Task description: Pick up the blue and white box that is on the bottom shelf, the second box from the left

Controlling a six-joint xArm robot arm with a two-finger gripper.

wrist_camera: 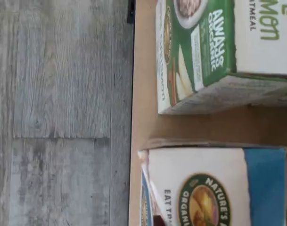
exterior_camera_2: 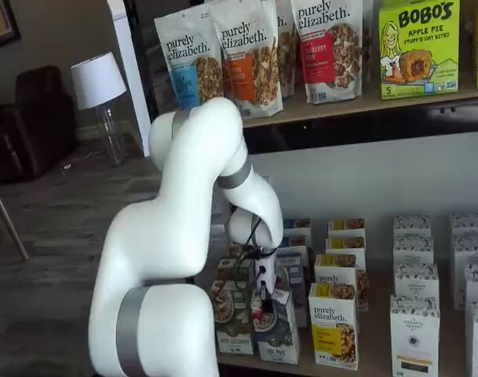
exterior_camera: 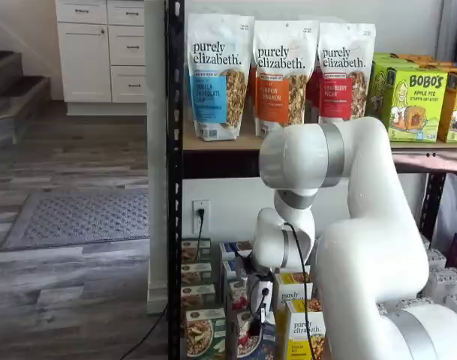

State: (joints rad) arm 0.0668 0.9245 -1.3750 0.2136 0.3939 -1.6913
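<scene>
The blue and white box (wrist_camera: 214,188) shows close in the wrist view, its white band and blue part facing the camera. It stands at the front of the bottom shelf (wrist_camera: 143,117) in both shelf views (exterior_camera: 247,341) (exterior_camera_2: 276,334). A green-fronted box (wrist_camera: 200,52) stands right beside it (exterior_camera_2: 232,314). My gripper (exterior_camera: 254,324) reaches down at the blue and white box, also seen in a shelf view (exterior_camera_2: 264,300). Only dark fingers show, side-on, with no plain gap. I cannot tell whether they touch the box.
A yellow-and-white "purely elizabeth" box (exterior_camera_2: 334,326) stands on the box's other side. More rows of small boxes (exterior_camera_2: 415,290) fill the shelf behind and beside. Bags (exterior_camera: 217,75) stand on the upper board. A black rack post (exterior_camera: 173,180) rises nearby. Grey wood floor (wrist_camera: 58,113) lies before the shelf.
</scene>
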